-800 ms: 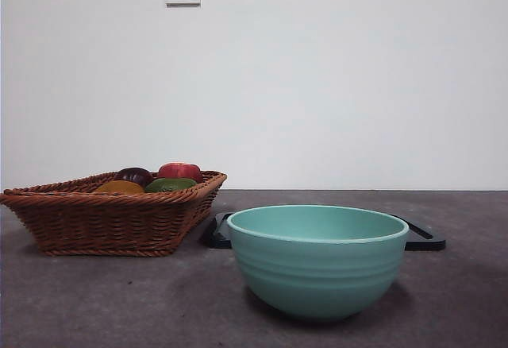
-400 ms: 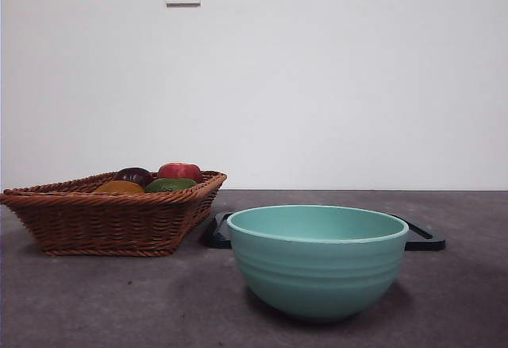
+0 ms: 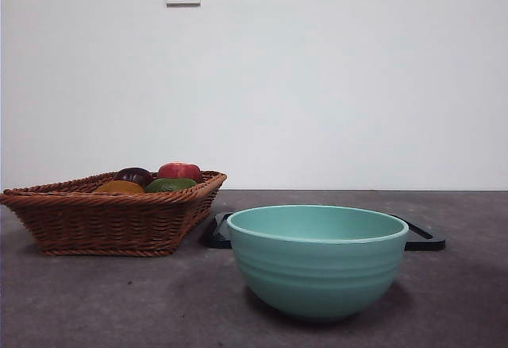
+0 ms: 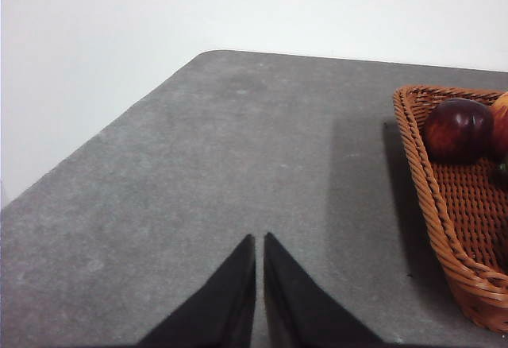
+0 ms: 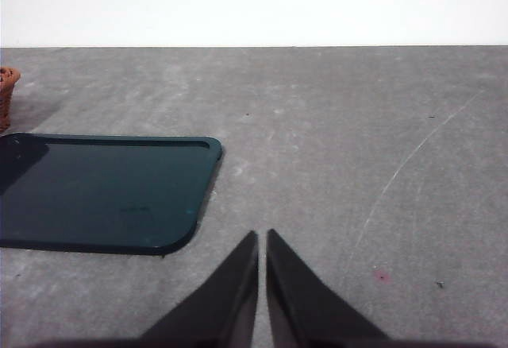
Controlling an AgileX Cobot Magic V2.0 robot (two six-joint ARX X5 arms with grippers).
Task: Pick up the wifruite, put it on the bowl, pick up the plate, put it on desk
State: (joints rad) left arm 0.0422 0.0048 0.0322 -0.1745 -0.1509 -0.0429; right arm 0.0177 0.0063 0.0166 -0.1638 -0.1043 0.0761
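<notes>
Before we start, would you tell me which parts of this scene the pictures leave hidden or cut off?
- The plate: in the front view the bowl hides its middle; in the right wrist view an edge cuts it off.
- The wifruite: the front view shows only its top above the wicker basket rim.
- The basket: mostly cut off in the left wrist view.
- Bowl's inside bottom: hidden by its own near wall.

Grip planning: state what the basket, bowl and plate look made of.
Basket: woven brown wicker, visible plaited strands. Bowl: likely glazed ceramic, smooth mint surface with soft sheen and ridges. Plate: smooth, glossy black, reflective; plastic or lacquer, unclear.
</notes>
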